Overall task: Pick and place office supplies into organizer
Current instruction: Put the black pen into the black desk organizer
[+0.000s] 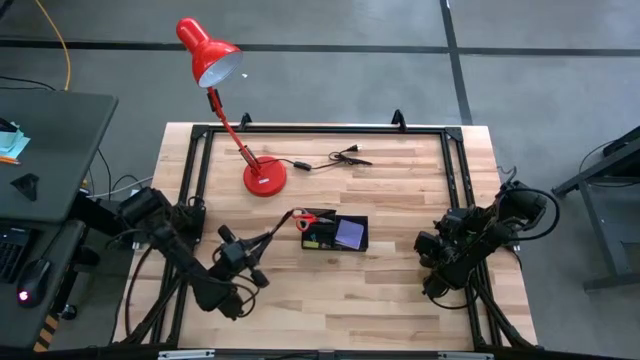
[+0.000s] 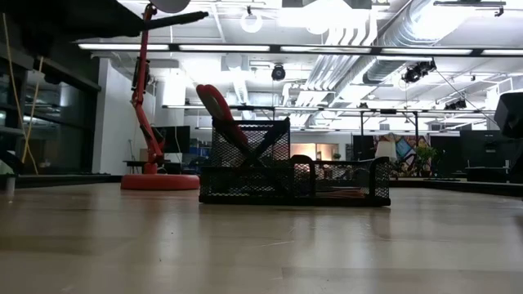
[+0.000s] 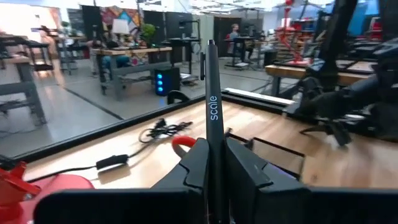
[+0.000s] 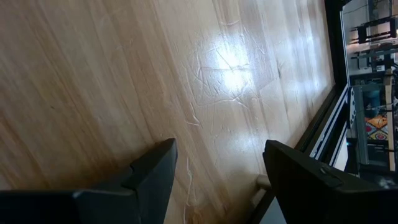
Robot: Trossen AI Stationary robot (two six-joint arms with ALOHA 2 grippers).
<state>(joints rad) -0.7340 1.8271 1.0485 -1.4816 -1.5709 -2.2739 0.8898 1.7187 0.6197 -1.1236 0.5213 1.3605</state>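
The organizer (image 1: pixel 336 235), a black mesh tray, stands mid-table. A purple sticky-note pad (image 1: pixel 350 234) lies in it. The red-handled scissors (image 1: pixel 305 219) stand in its left end, handles (image 2: pixel 216 106) leaning up and out. My left gripper (image 1: pixel 260 244) is just left of the organizer, shut on a thin black pen (image 3: pixel 211 93) that points toward it. My right gripper (image 1: pixel 438 262) rests open near the table's right side, with only bare wood between its fingers (image 4: pixel 152 177). My left gripper pinches the pen's shaft (image 3: pixel 214 140) between its two fingers. The fingers are about level and come from the table's near left. The pen lies along them, and its long free end (image 3: pixel 210 50) juts out past the fingertips. It is lifted clear of the table.
A red desk lamp (image 1: pixel 262 178) stands behind the organizer at the far left, its head (image 1: pixel 208 50) reaching past the table's far edge. A black cable with plug (image 1: pixel 335 158) lies near the far edge. A black frame (image 1: pixel 455 170) runs around the table.
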